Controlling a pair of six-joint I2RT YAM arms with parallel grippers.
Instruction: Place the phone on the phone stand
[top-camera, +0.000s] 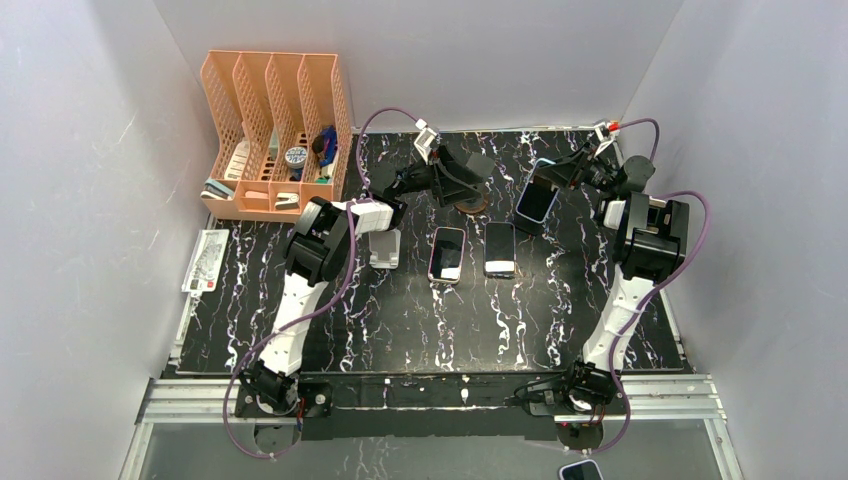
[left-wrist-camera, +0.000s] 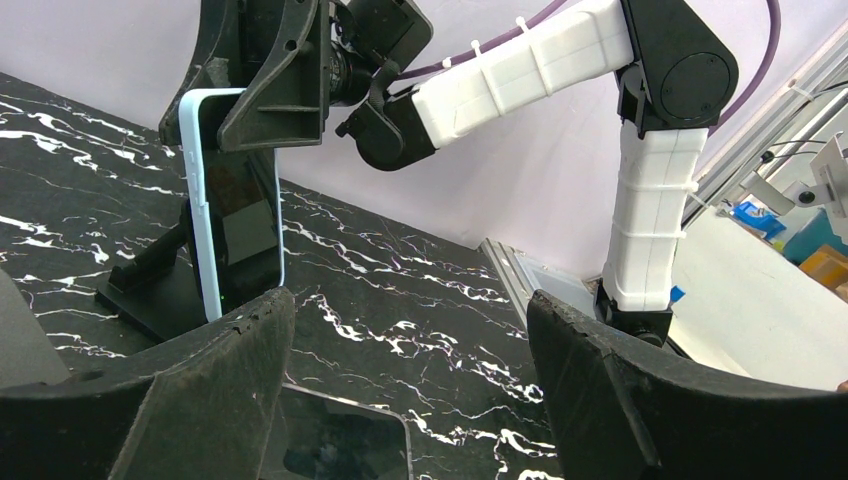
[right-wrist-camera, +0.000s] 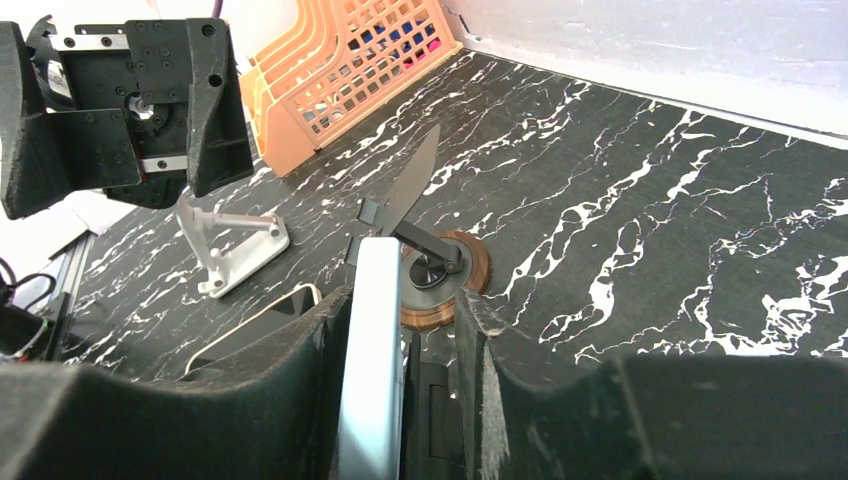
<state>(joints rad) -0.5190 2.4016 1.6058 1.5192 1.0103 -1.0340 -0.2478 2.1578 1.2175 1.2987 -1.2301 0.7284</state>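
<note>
Left gripper (left-wrist-camera: 405, 325) hangs spread wide and empty, clear of the work. To its right, the right gripper (right-wrist-camera: 398, 330) is open around the pale-blue-edged glass phone (left-wrist-camera: 238, 210), which leans on the black angular plastic stand (left-wrist-camera: 150, 285) just below its fingers. It seems best to back the right gripper away from the phone.

Top of phone (left-wrist-camera: 238, 220) hidden by right tool (left-wrist-camera: 243, 112), black stand (left-wrist-camera: 150, 292) partly behind phone

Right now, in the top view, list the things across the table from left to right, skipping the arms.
Paper slip → orange rack → silver stand → pink-edged phone → dark phone → blue phone, leaning on the black stand.
</note>
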